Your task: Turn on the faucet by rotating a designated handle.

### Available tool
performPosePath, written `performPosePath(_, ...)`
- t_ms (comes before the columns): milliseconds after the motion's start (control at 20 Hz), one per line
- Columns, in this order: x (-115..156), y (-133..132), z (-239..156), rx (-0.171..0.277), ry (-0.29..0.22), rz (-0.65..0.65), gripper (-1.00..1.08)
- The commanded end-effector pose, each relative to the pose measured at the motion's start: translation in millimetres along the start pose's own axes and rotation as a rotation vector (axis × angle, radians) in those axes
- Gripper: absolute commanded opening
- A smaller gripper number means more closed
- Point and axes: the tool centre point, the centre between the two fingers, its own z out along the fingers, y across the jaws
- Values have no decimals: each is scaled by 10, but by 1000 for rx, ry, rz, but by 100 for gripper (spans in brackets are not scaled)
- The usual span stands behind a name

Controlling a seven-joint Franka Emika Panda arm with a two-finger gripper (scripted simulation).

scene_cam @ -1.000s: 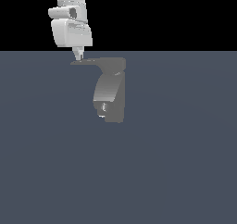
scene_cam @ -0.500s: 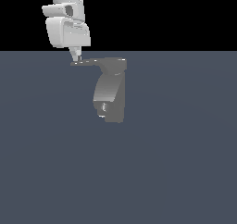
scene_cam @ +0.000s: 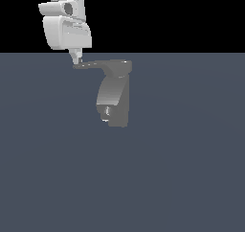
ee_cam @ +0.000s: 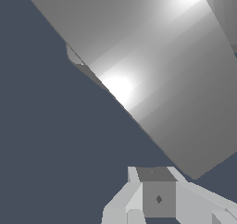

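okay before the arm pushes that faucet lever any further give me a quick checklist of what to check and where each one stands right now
1. Hand at the pointed tip of the handle: ok, exterior view shows it at that end.
2. Actual contact with the handle: cannot tell.
3. Hand open or shut: cannot tell; fingertips overlap.
4. Faucet upright on the surface: ok.
5. Spout clear of the hand: ok, it sits well below the handle.
6. Wrist view confirms alignment: cannot tell; a large grey face fills it.

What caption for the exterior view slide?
Panda gripper meets the tip of the faucet handle from above.
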Motion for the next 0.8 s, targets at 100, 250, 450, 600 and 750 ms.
performPosePath(100, 99, 98, 18, -5, 3, 4, -100)
performPosePath(250, 153, 167, 26, -7, 4, 6, -100)
performPosePath(450, 226, 261, 35, -10, 5, 9, -100)
performPosePath(600, 281, 334, 42, -11, 5, 11, -100)
performPosePath(750, 336, 407, 49, -13, 6, 13, -100)
